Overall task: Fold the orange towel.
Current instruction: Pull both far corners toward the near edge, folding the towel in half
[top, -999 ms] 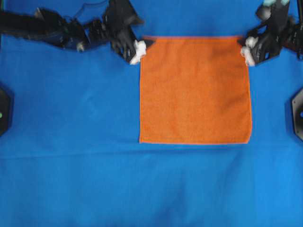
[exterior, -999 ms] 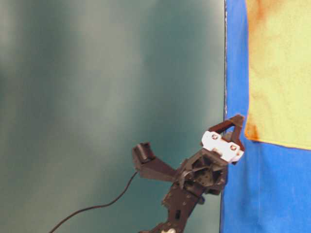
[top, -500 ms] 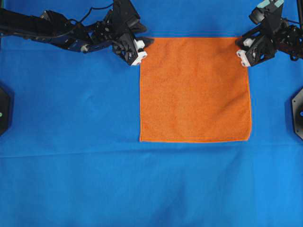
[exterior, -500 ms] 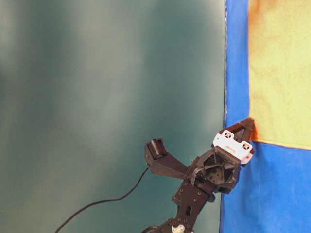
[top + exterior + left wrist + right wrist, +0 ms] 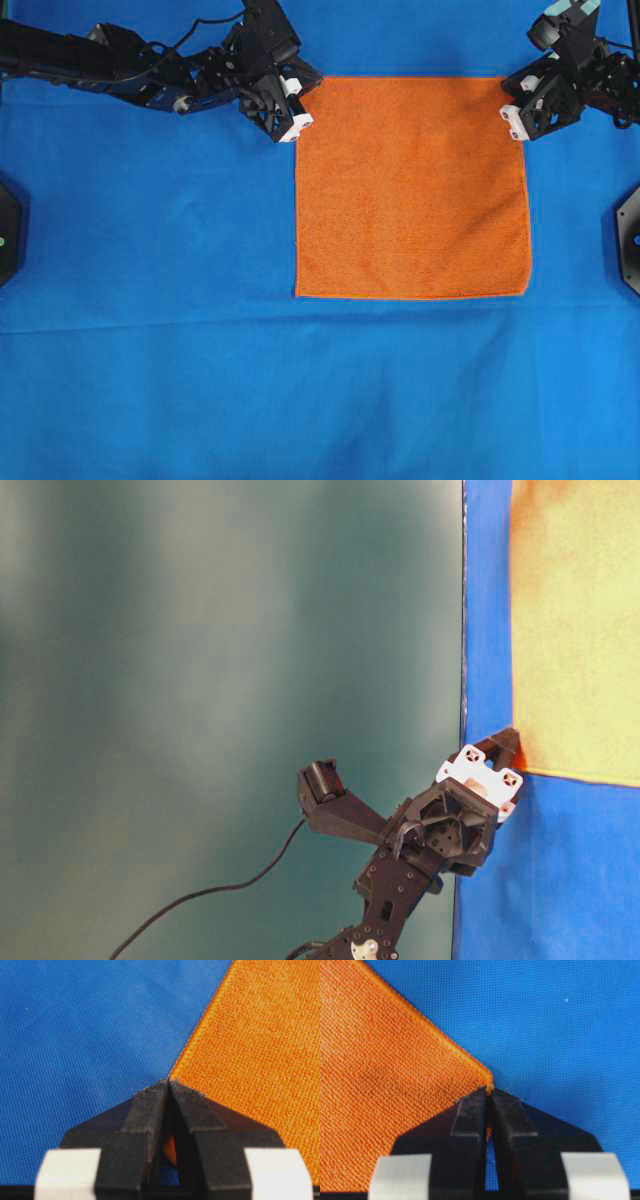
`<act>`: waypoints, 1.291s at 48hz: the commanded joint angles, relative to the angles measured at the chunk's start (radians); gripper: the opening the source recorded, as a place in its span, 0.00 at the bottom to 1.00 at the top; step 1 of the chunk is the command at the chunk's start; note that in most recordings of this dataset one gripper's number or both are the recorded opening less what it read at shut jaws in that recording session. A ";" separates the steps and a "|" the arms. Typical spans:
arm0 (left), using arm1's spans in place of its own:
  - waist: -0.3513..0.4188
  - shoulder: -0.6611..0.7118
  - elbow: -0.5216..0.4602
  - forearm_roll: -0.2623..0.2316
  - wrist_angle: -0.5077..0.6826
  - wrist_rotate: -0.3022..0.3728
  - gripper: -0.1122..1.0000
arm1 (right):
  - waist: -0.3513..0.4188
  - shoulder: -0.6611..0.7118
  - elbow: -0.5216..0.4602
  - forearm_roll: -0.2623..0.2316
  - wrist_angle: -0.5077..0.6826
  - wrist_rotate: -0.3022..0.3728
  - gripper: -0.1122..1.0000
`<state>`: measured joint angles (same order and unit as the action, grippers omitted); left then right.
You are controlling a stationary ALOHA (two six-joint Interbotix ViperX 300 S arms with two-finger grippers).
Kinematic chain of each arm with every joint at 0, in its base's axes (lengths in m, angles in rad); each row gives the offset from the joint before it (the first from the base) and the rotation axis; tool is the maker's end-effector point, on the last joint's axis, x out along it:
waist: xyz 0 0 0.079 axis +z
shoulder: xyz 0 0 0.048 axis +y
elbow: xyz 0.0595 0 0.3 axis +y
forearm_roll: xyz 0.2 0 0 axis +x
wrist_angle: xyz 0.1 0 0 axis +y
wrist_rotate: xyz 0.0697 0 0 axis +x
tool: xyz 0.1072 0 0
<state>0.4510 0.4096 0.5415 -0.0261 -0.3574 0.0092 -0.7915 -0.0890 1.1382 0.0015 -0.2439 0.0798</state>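
Observation:
The orange towel [image 5: 412, 190] lies flat and square on the blue sheet [image 5: 150, 330]. My left gripper [image 5: 303, 96] is at its far left corner and is shut on that corner; in the left wrist view the black fingertips [image 5: 168, 1082] meet with the orange hem [image 5: 250, 1035] pinched between them. At the far right corner my right gripper [image 5: 513, 101] is shut too. The right wrist view shows its tips [image 5: 488, 1089] closed on the very point of the towel [image 5: 385, 1075]. The table-level view shows a gripper [image 5: 508, 740] touching a towel corner [image 5: 575, 630].
The blue sheet covers the whole table. Black mounts sit at the left edge [image 5: 8, 235] and the right edge [image 5: 630, 240]. A cable [image 5: 200, 895] trails behind the arm in the table-level view.
Both grippers went from open around the far corners to shut on them. The towel has barely shifted and stays flat.

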 commanded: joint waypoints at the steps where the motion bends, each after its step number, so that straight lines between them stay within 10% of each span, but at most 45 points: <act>1: -0.002 -0.049 -0.015 0.000 0.011 0.002 0.12 | -0.005 -0.035 -0.002 0.003 -0.005 0.003 0.11; 33: -0.049 -0.176 -0.014 0.000 0.074 0.026 0.12 | 0.049 -0.213 0.028 0.032 0.075 0.023 0.11; 62: -0.314 -0.285 0.067 0.000 0.325 0.005 0.12 | 0.420 -0.552 0.084 0.032 0.534 0.275 0.11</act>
<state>0.1733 0.1611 0.6105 -0.0261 -0.0353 0.0169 -0.4218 -0.6059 1.2226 0.0307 0.2516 0.3267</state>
